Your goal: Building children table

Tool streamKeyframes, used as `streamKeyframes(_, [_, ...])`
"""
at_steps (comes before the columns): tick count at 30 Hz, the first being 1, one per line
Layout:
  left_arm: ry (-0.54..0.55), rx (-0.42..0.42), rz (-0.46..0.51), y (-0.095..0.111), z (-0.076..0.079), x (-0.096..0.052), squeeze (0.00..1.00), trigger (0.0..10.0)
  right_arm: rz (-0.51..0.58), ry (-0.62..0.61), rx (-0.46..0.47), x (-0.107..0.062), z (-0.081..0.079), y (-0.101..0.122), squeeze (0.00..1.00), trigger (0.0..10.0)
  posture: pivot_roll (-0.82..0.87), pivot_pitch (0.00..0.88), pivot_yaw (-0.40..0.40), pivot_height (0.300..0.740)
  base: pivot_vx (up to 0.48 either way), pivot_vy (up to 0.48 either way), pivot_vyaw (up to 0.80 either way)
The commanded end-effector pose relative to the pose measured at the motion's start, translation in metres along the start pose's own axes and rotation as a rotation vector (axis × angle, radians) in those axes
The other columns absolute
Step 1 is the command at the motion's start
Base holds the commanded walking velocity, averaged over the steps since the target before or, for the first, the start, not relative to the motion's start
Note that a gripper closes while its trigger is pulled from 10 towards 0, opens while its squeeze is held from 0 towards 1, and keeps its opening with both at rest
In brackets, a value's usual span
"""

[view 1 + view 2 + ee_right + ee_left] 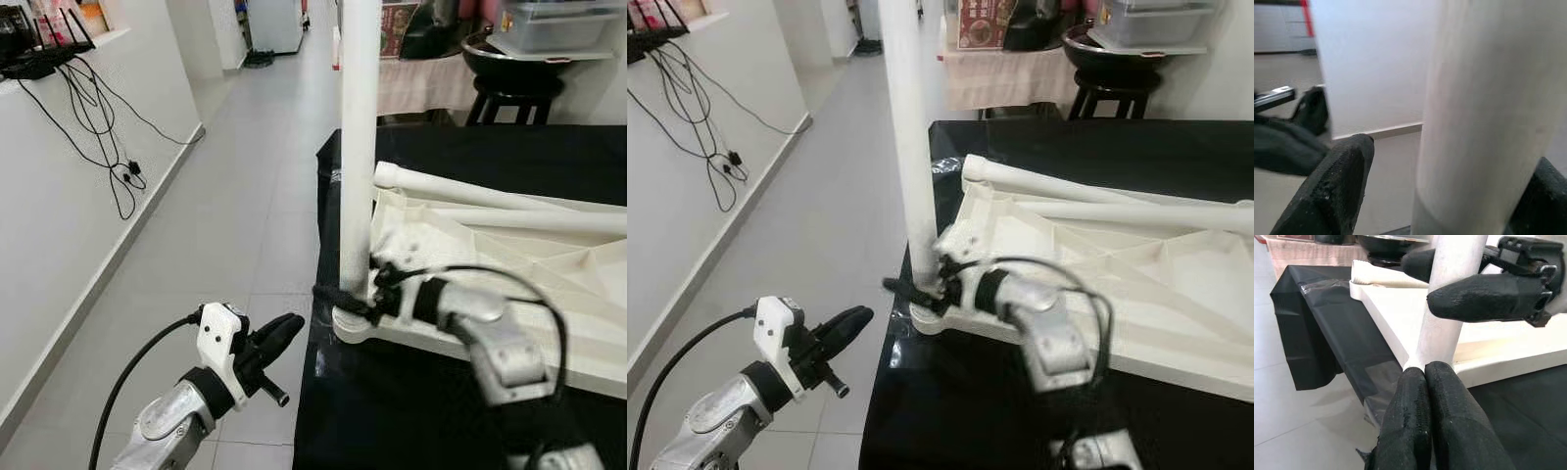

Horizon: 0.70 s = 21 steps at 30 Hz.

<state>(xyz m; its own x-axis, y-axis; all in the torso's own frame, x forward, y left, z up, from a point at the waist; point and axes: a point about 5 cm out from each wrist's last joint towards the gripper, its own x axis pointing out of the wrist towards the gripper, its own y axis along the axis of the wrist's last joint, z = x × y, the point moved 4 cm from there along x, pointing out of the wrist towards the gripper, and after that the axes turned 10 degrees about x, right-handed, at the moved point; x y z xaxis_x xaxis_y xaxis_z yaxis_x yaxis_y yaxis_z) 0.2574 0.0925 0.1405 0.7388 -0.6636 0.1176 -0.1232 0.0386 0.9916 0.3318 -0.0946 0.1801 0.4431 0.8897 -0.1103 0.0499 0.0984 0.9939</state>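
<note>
A white table top (509, 284) lies upside down on a black-covered surface (392, 411). One white leg (359, 147) stands upright in its near left corner. My right gripper (355, 289) straddles the base of that leg, one finger on each side. The right wrist view shows a gap between one finger (1337, 186) and the leg (1474, 122). Two more white legs (460, 191) lie loose across the table top. My left gripper (292, 324) is shut on nothing and hovers over the floor just left of the corner, its tips (1422, 369) pointing at the leg (1449, 308).
Grey tiled floor (225, 225) runs along the left of the black surface. A white wall with hanging cables (98, 147) and a router (39, 54) borders it. Behind stand a black stool with a dark bowl (514, 73) and a plastic container (558, 24).
</note>
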Motion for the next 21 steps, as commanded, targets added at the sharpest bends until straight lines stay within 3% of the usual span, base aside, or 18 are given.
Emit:
streamKeyframes(1, [0.011, 0.007, -0.015, -0.004, -0.001, -0.002, 0.0, 10.0, -0.022, 0.158, 0.015, 0.006, -0.013, -0.002, 0.0, 10.0, -0.01, 0.033, 0.035, 0.74, 0.0, 0.0, 0.0])
streamKeyframes(4, [0.011, 0.006, -0.015, -0.004, -0.001, -0.002, 0.0, 10.0, -0.034, 0.198, 0.028, 0.005, -0.014, -0.002, 0.0, 10.0, -0.01, 0.033, 0.035, 0.74, 0.0, 0.0, 0.0])
streamKeyframes(10, [0.007, 0.001, -0.014, -0.004, 0.0, -0.002, 0.0, 10.0, -0.066, 0.252, 0.029, 0.011, 0.0, 0.002, 0.0, 10.0, 0.0, 0.037, 0.035, 0.74, 0.0, 0.0, 0.0])
streamKeyframes(11, [0.006, 0.0, -0.014, -0.004, 0.0, -0.002, 0.0, 10.0, -0.06, 0.253, 0.04, 0.013, 0.004, 0.003, 0.0, 0.0, 0.01, 0.039, 0.036, 0.74, 0.0, 0.0, 0.0])
streamKeyframes(21, [0.007, -0.002, -0.012, -0.002, 0.002, -0.003, 0.0, 10.0, -0.056, 0.261, 0.06, 0.01, 0.013, 0.001, 0.0, 0.0, 0.0, 0.051, 0.033, 0.74, 0.0, 0.0, 0.0])
